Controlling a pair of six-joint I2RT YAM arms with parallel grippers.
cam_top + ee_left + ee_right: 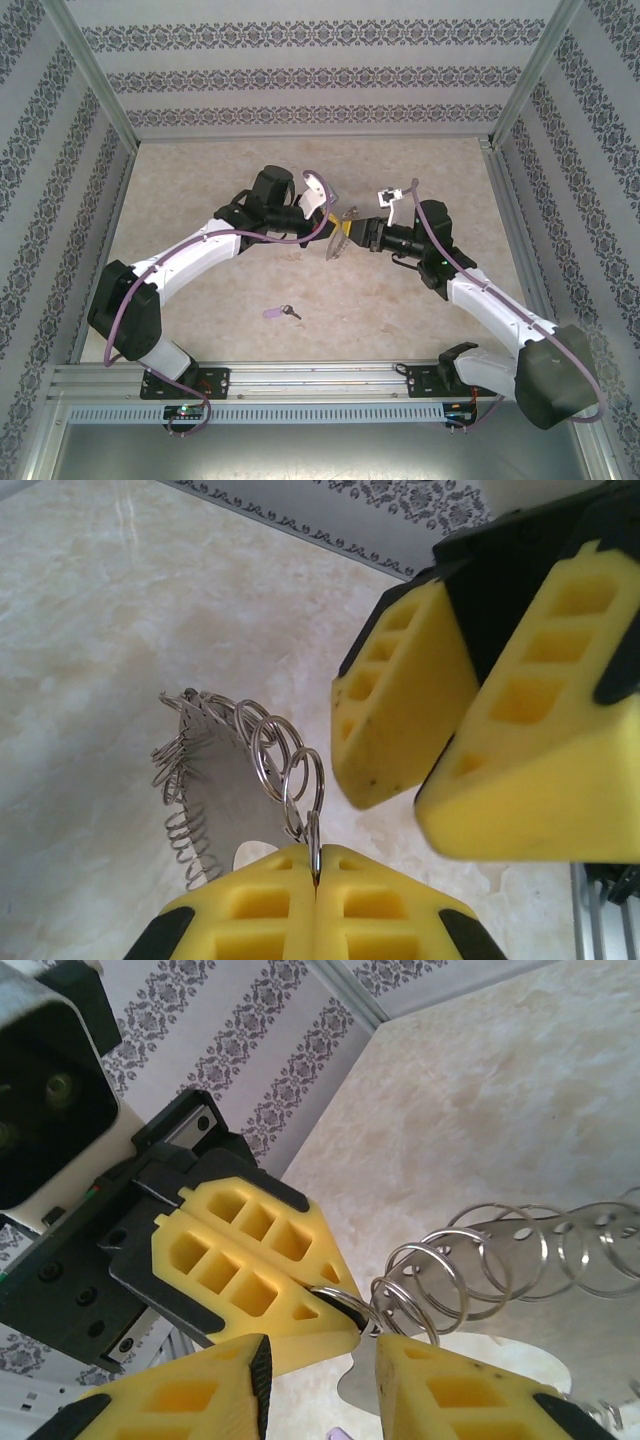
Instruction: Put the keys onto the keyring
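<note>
Here the keyring, a flat silvery plate edged with a row of small wire loops, hangs in the air above the middle of the table, between the two arms. The left fingers are clenched tight on it: in the left wrist view their yellow pads meet flush, and one loop at the near end of the row is pinched in the seam, so the rest of the keyring stands up and away from the fingertips. The right fingers sit just beside it, to its right in that view, parted and holding nothing, with no contact to the metal that can be made out. In the right wrist view the right fingers stand apart at the bottom edge, the tip of the left fingers with its pinched loop lies just past the gap between them, and the keyring stretches off to the right. The key, lilac-headed, lies flat on the table nearer the arm bases, well apart from both pairs of fingers.
</note>
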